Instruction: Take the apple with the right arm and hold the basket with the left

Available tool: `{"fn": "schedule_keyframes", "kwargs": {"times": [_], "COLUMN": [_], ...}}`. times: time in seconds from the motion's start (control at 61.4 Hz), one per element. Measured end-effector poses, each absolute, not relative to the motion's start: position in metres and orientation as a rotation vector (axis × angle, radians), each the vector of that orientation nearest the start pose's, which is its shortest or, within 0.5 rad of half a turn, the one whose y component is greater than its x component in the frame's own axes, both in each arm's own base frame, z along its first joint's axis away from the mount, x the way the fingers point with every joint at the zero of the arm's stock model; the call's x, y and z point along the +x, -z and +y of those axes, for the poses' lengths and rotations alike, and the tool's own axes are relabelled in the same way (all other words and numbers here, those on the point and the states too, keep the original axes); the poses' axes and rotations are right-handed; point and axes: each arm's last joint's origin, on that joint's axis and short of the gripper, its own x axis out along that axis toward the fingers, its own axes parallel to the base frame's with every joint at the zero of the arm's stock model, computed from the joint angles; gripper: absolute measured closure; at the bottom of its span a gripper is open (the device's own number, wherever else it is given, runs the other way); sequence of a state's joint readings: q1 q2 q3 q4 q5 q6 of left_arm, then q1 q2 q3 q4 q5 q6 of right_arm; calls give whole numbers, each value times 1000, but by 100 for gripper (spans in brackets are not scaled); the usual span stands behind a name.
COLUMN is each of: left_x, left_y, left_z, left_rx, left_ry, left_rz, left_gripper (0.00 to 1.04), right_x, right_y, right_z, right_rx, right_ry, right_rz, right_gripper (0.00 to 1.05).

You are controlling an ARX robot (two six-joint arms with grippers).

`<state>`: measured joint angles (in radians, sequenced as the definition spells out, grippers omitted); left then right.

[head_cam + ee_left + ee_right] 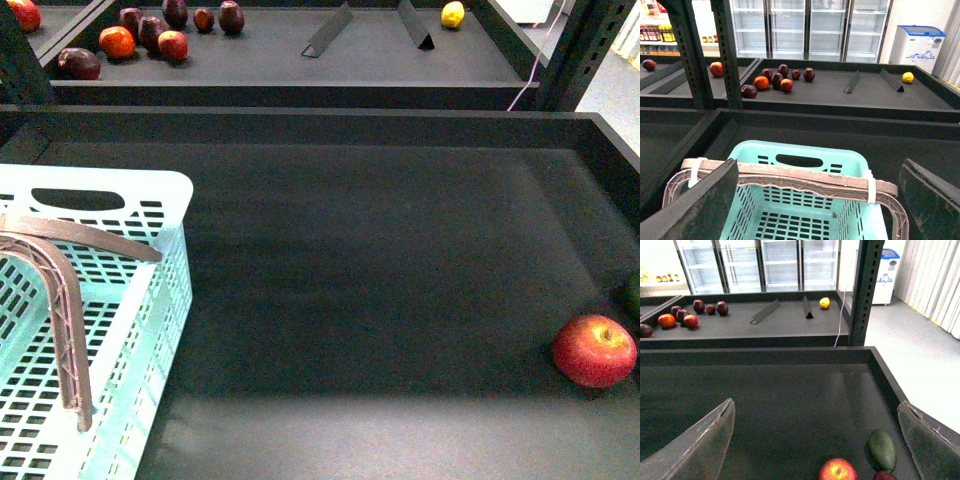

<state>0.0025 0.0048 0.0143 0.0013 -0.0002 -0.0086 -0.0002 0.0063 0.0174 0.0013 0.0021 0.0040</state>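
Observation:
The red apple (pixel 595 350) lies on the dark tray floor at the near right; it also shows in the right wrist view (pixel 838 470). My right gripper (pixel 817 440) is open and hovers above and behind the apple, which sits between its fingers (pixel 695 445) in that view. The mint-green basket (pixel 150 290) stands at the near left with its brownish handle (pixel 62 290) swung over it. My left gripper (pixel 815 200) is open above the basket (pixel 795 150), its fingers (pixel 697 207) on either side of the handle (pixel 805 177), apart from it. Neither gripper shows in the front view.
A green avocado-like fruit (pixel 882 450) and a dark red fruit (pixel 885 476) lie right beside the apple. The tray's right wall (pixel 615 150) is close to them. On the far shelf are several dark red and orange fruits (pixel 150 35), a yellow lemon (pixel 453 14) and two dividers (pixel 328 32).

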Motion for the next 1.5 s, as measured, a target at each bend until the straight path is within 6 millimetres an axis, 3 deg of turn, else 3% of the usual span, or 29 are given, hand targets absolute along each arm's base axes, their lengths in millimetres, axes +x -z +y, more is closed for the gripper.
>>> {"fn": "schedule_keyframes", "kwargs": {"times": [0.716,0.846,1.058,1.286,1.497], "left_x": [97,99,116,166,211], "left_y": [-168,-165,-173,-166,-141], "left_z": [0,0,18,35,48], "left_rx": [-12,-191,-632,-1057,-1246], "left_ry": [-11,-208,-211,-196,-260], "left_rz": [-4,279,332,396,457], "left_gripper": [7,7,7,7,7], "right_x": [97,97,97,97,97], "right_y": [-169,-169,-169,-169,-169], "right_z": [0,0,0,0,0], "right_rx": [4,4,4,4,4], "right_ry": [2,2,2,2,2], "right_rz": [-13,-13,-14,-14,-14], "right_gripper": [9,9,9,9,9]}}
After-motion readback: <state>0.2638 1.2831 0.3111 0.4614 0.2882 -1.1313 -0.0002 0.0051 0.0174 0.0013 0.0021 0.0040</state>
